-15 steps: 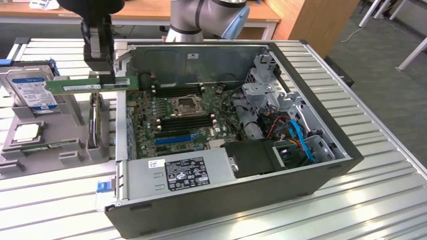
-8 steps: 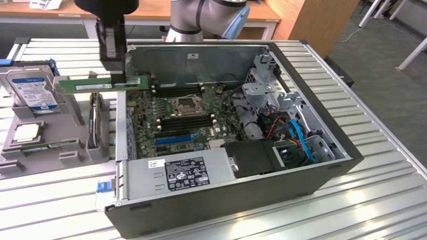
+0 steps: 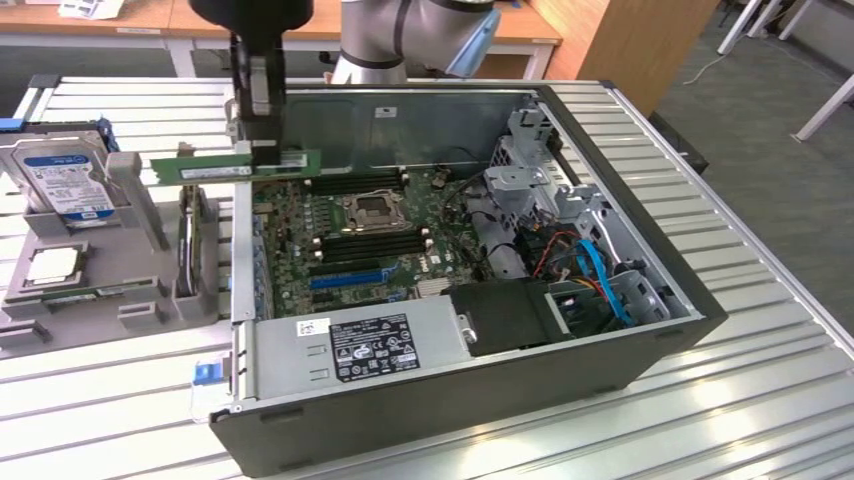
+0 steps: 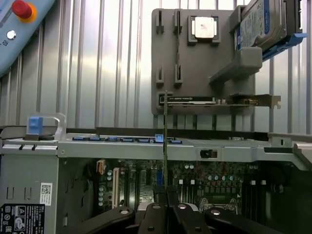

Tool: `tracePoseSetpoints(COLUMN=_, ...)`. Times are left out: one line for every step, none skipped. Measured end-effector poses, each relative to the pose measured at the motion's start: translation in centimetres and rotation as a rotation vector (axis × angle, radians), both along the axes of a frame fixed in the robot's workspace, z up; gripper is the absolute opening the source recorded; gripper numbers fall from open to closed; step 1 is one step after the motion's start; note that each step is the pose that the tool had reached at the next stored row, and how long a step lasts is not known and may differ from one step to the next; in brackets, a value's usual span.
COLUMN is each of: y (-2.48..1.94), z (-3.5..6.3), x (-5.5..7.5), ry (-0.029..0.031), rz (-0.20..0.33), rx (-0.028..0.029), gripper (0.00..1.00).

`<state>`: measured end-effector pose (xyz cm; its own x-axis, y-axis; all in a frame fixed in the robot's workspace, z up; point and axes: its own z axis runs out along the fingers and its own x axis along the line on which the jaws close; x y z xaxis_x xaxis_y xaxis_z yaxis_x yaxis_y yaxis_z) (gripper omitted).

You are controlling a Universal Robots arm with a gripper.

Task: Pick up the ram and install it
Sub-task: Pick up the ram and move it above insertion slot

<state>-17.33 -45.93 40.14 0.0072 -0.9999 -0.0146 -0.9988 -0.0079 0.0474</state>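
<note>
Pick-up part is looking done. The black two-finger gripper [image 3: 258, 140] is clenching the ram [image 3: 234, 166], a long thin green circuit-board stick w/ small dark chips, and carrying it clear of any surface. The stick is hanging level over the edge of the open dark-grey metal computer case [image 3: 467, 400] on the exterior view's left, near the far corner of the green motherboard [image 3: 400, 215].

Install part is remaining. The ram is sitting in none of the long black memory slots [image 3: 367, 240] by the CPU socket; it's hovering above and off to the side of them, apart from the board.

Exterior view is giving the ram's broad face and its place vs. the slots, but the hold itself is hard to read there. Wrist view is showing the stick edge-on as a thin line running out from between the closed fingers [image 4: 153, 214], so the grasp is reading plainly. It's also showing, beyond the case, the grey plastic parts holder [image 4: 168, 53] w/ a square silver processor chip [image 4: 204, 27] and a silver hard drive w/ blue-white label [image 4: 256, 22], plus a red button [image 4: 22, 9] on a pale blue box.
</note>
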Motion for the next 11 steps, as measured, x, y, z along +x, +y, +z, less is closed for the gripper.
tracePoseSetpoints(y=0.00, z=0.00, x=0.3, ry=0.0000, rz=0.000, rx=0.0000, gripper=0.12)
tracePoseSetpoints(y=0.00, z=0.00, x=0.6, ry=0.0001, rz=0.000, rx=0.0000, gripper=0.12)
tracePoseSetpoints(y=0.00, z=0.00, x=0.8, ry=0.0000, rz=0.000, rx=-0.0001, gripper=0.12)
tracePoseSetpoints(y=0.00, z=0.00, x=1.1, ry=0.0001, rz=0.000, rx=-0.0001, gripper=0.12)
tracePoseSetpoints(y=0.00, z=0.00, x=1.3, ry=0.0000, rz=0.000, rx=0.0000, gripper=0.12)
tracePoseSetpoints(y=0.00, z=0.00, x=1.6, ry=0.0000, rz=0.000, rx=0.0001, gripper=0.12)
tracePoseSetpoints(y=0.00, z=0.00, x=1.9, ry=0.0000, rz=0.000, rx=0.0001, gripper=0.12)
tracePoseSetpoints(y=0.00, z=0.00, x=2.1, ry=0.0000, rz=0.000, rx=0.0001, gripper=0.12)
tracePoseSetpoints(y=0.00, z=0.00, x=2.3, ry=0.0000, rz=0.000, rx=0.0000, gripper=0.12)
tracePoseSetpoints(y=0.00, z=0.00, x=2.6, ry=0.0001, rz=0.000, rx=0.0000, gripper=0.12)
tracePoseSetpoints(y=0.00, z=0.00, x=2.8, ry=0.0000, rz=0.000, rx=0.0000, gripper=0.12)
